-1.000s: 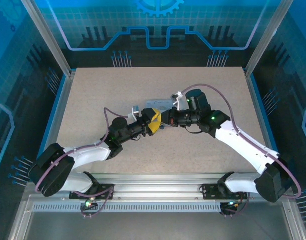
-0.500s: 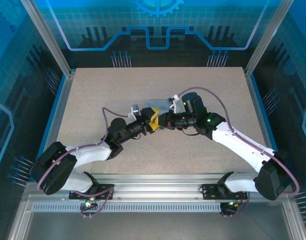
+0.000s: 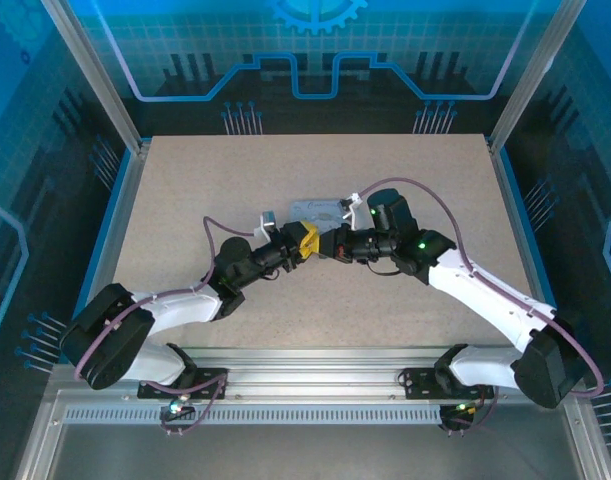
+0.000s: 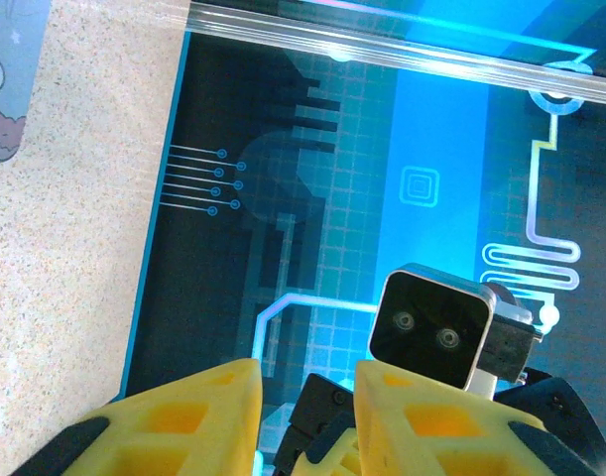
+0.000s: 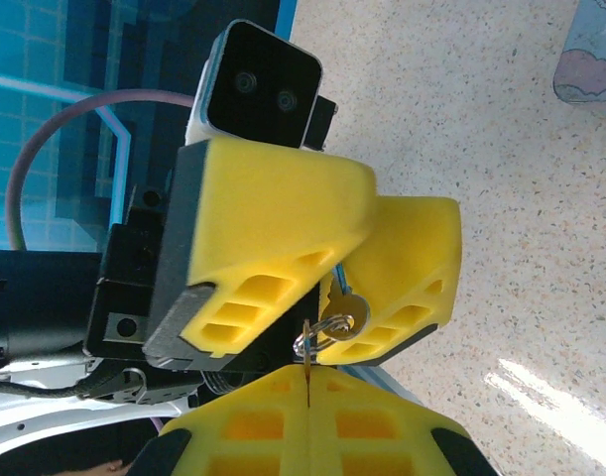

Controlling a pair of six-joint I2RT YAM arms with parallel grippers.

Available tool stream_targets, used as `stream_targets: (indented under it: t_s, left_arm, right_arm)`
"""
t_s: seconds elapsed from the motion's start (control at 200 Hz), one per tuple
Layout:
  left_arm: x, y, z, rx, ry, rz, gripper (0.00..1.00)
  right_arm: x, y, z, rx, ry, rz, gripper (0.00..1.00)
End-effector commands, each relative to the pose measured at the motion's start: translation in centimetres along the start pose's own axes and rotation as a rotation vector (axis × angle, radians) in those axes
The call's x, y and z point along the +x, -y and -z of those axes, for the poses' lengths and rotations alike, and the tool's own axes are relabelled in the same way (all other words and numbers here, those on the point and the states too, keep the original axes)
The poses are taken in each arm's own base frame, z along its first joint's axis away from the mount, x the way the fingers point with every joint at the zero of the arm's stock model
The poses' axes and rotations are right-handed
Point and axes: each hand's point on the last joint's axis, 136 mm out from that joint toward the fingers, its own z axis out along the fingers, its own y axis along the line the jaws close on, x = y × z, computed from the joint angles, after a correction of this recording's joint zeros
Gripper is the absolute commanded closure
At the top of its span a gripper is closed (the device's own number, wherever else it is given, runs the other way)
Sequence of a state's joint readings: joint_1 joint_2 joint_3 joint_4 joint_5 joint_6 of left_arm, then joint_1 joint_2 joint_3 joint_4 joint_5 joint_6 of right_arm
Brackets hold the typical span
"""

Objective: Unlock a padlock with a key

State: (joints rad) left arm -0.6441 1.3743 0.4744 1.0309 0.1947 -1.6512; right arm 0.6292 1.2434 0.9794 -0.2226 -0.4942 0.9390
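While clamped on the thin key [image 5: 307,349], right claw [image 5: 307,385] tip-to-tip with slightly parted left claw [image 4: 307,387].

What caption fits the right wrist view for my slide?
The left gripper brackets a small silvery key just above the shut right gripper.

Seen from above, the light is even and fairly bright. The table [image 3: 185,200] reads pale and clean, with only soft, short shadows under the arms. The far blue wall [image 3: 315,60] glows, while the left and right sides fall dark. The straight posts [image 3: 85,70] lean outward toward the edges, a mild wide-angle bend.

In the right wrist view a white glare streak [image 5: 550,392] lies on the speckled table. The yellow pads [image 5: 283,218] are evenly lit and sharp, and the thin key [image 5: 307,357] is crisp.

In the left wrist view glare runs along the metal rail [image 4: 382,42], and the same pads, close to the lens, look slightly soft.
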Motion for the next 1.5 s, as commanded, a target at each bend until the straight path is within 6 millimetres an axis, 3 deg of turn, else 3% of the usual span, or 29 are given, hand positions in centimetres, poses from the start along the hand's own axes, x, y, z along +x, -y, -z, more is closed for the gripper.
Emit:
stream_targets:
  t_s: [0.0,0.195,0.35,0.675,0.836,0.881,0.991,1.261,1.496]
  left_arm:
    - [-0.3,0.5,0.3,0.023,0.019,-0.013,0.71]
    - [-0.4,0.3,0.4,0.013,0.021,-0.010,0.76]
    - [-0.4,0.2,0.3,0.001,0.020,-0.009,1.00]
    - [-0.3,0.2,0.5,-0.052,0.011,-0.054,1.00]
    - [0.2,1.2,0.8,-0.173,-0.009,-0.218,1.00]
    - [0.3,1.8,1.1,-0.208,-0.014,-0.271,1.00]
    - [0.7,3.4,1.3,-0.283,-0.037,-0.404,1.00]
    - [1.9,7.0,0.9,-0.318,-0.085,-0.611,1.00]
    - [3.2,7.9,-0.5,-0.264,-0.113,-0.639,1.00]
  right_arm:
    - [0.3,-0.5,0.4,-0.017,0.007,0.016,1.00]
    - [0.4,0.0,0.7,-0.009,0.015,0.009,1.00]
    - [0.5,0.2,0.7,-0.009,0.010,0.006,1.00]
    - [1.1,1.1,1.1,0.010,0.010,0.018,1.00]
    - [1.3,2.2,2.1,0.051,0.035,0.028,0.75]
    - [1.8,3.5,2.3,0.081,0.038,0.017,0.67]
    - [1.7,4.0,3.3,0.089,0.072,0.037,0.63]
    - [0.0,-0.3,5.3,-0.105,0.215,0.194,0.58]
    - [-1.6,-3.8,6.6,-0.261,0.328,0.270,0.54]
